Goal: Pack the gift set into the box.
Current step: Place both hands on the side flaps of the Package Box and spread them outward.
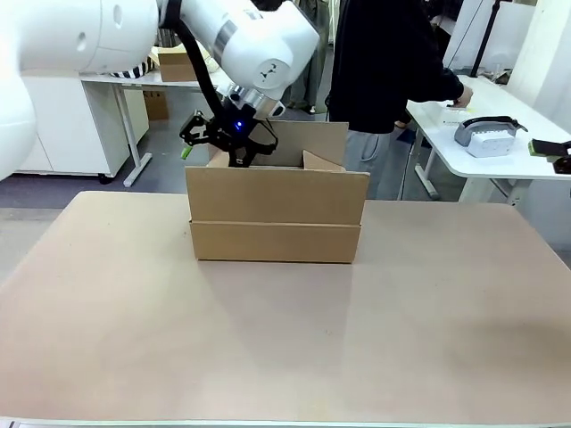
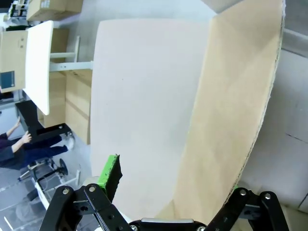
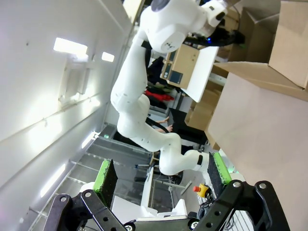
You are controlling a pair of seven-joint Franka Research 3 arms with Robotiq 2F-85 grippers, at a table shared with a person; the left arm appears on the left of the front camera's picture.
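Box: the box (image 1: 277, 218) is sitting at centre frame in the front view, on the far half of the surface (image 1: 285, 339), with its long axis running left to right across the picture. Its near wall is facing the camera; a flap is standing up at the back and a smaller one is poking up at the right.

Left pincer: the left pincer (image 1: 223, 138) is hanging just above and behind the box's upper-left corner, in the upper-left part of the front view. Its jaws are standing wide, with a flap of the box between them. In the left wrist view one green pad (image 2: 109, 172) is rising at lower left, and a cardboard flap (image 2: 231, 110) is lying between the two fingers, nearer the right-hand one; I cannot tell if it is touching.

Right pincer: the right pincer (image 3: 161, 180) is spreading wide and holding nothing in its wrist view, where the box is showing at upper right, well apart.

Key relation: the box is lying directly below and in front of the left pincer, so the left arm is the nearer by far.

Person: a person (image 1: 384, 80) is standing behind the box at the far side, reaching toward a side table (image 1: 482, 134) at right.

Judgement: the packing looks barely begun; the flap at the left corner probably needs holding open.
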